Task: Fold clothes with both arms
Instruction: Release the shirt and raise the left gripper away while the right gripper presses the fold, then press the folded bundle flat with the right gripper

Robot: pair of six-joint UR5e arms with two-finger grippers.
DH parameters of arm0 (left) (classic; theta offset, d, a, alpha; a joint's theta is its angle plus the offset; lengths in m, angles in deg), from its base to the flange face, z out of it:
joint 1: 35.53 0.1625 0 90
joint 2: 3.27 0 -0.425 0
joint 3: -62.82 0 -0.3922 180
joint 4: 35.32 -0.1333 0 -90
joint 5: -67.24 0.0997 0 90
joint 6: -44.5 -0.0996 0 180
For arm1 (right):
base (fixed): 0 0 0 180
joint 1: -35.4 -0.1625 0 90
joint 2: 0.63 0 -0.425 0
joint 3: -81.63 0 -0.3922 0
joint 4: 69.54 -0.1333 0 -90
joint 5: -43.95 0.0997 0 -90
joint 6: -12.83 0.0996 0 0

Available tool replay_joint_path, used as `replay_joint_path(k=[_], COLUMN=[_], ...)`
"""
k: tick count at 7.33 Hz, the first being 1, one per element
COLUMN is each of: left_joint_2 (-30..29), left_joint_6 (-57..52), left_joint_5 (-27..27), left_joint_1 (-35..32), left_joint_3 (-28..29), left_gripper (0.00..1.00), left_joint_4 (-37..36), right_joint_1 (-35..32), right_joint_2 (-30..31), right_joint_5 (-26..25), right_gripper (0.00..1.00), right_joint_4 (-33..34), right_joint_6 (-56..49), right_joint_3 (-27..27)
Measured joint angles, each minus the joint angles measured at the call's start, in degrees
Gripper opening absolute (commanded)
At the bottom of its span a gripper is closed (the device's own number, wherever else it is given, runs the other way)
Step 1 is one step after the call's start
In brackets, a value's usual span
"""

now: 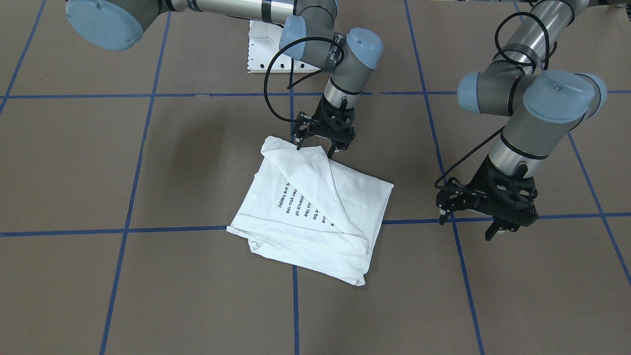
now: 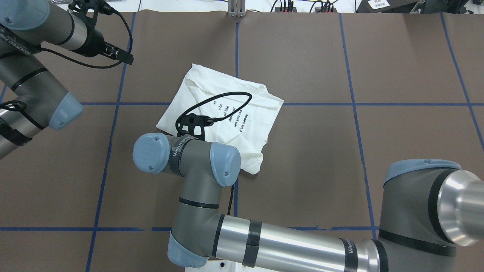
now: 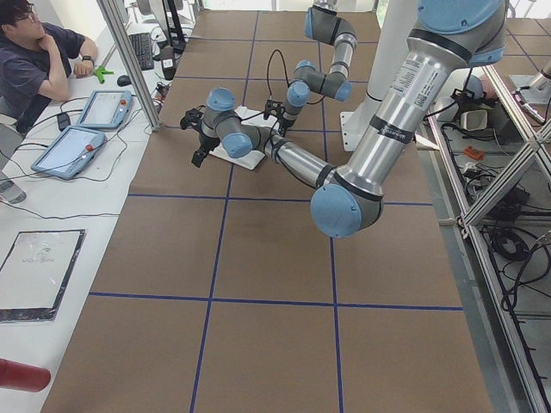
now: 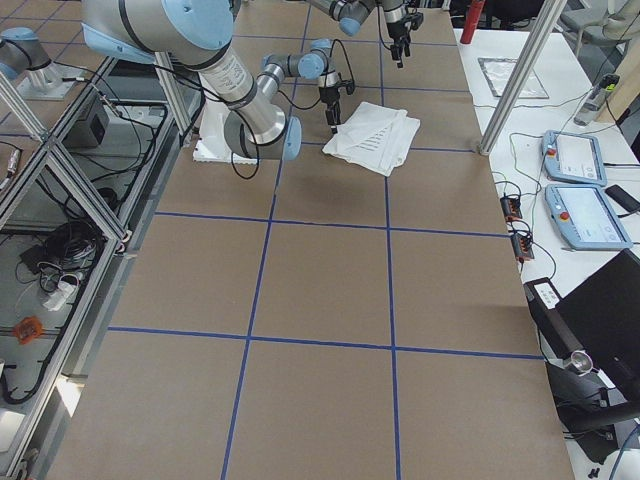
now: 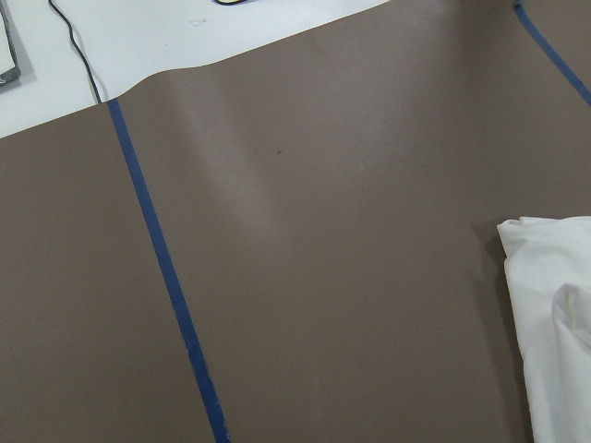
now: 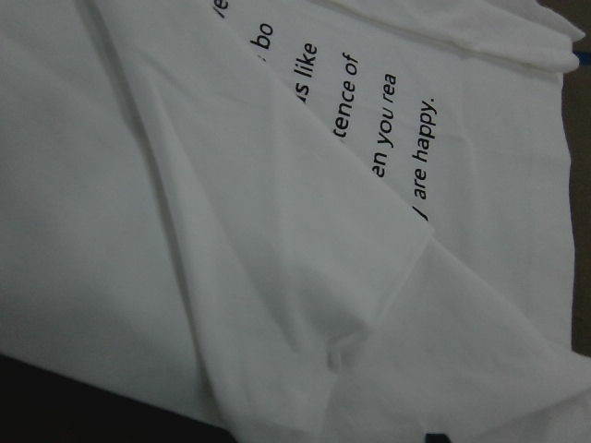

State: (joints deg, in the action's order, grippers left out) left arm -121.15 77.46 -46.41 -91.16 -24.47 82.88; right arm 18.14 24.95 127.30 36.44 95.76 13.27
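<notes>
The white T-shirt (image 1: 355,197) lies folded into a rough square in the middle of the brown table, with black printed text facing up. It also shows in the overhead view (image 2: 261,109), the right-side view (image 4: 375,135) and close up in the right wrist view (image 6: 185,185). My right gripper (image 1: 315,148) is open. It stands low over the shirt's edge nearest the robot, with a fold of cloth between its fingers. In the overhead view its wrist hides it. My left gripper (image 1: 468,226) is open and empty, above bare table beside the shirt, and also shows in the overhead view (image 2: 121,54). The left wrist view shows only a shirt corner (image 5: 554,314).
The white pedestal base (image 1: 261,49) stands behind the shirt. Blue tape lines (image 1: 148,229) grid the brown table. An operator (image 3: 34,60) sits at a side desk with tablets (image 3: 73,151) beyond the table's far edge.
</notes>
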Motion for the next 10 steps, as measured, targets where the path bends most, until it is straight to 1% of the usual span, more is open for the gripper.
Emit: replay_joint_path(k=[2, 4, 7, 8, 9, 10], left_joint_2=[0.32, 0.65, 1.02, 1.30, 1.44, 1.48], left_joint_6=[1.08, 1.33, 1.40, 1.45, 1.69, 2.02], left_joint_5=[0.00, 0.00, -0.08, -0.08, -0.09, -0.11], left_joint_1=[0.00, 0.00, 0.07, 0.08, 0.12, 0.14], left_joint_3=[-0.42, -0.80, -1.05, -1.28, -1.43, -1.48], left_gripper=[1.00, 1.00, 1.00, 1.00, 1.00, 1.00], left_joint_4=[0.01, 0.01, 0.01, 0.01, 0.01, 0.01], right_joint_1=[-0.48, -2.73, -9.52, -12.07, -13.80, -14.61], right_joint_2=[-0.63, -0.90, -0.33, 0.69, 2.47, 4.59], right_joint_5=[-1.32, -1.13, -0.69, -0.68, -0.76, -0.96], right_gripper=[0.00, 0.00, 0.00, 0.00, 0.00, 0.81], right_joint_4=[1.81, 1.79, 1.47, 0.86, -1.15, -4.48], right_joint_6=[-1.22, -1.38, -4.62, -6.80, -8.47, -9.33], right_joint_3=[-0.35, -0.47, -0.34, -0.14, 0.22, 1.17])
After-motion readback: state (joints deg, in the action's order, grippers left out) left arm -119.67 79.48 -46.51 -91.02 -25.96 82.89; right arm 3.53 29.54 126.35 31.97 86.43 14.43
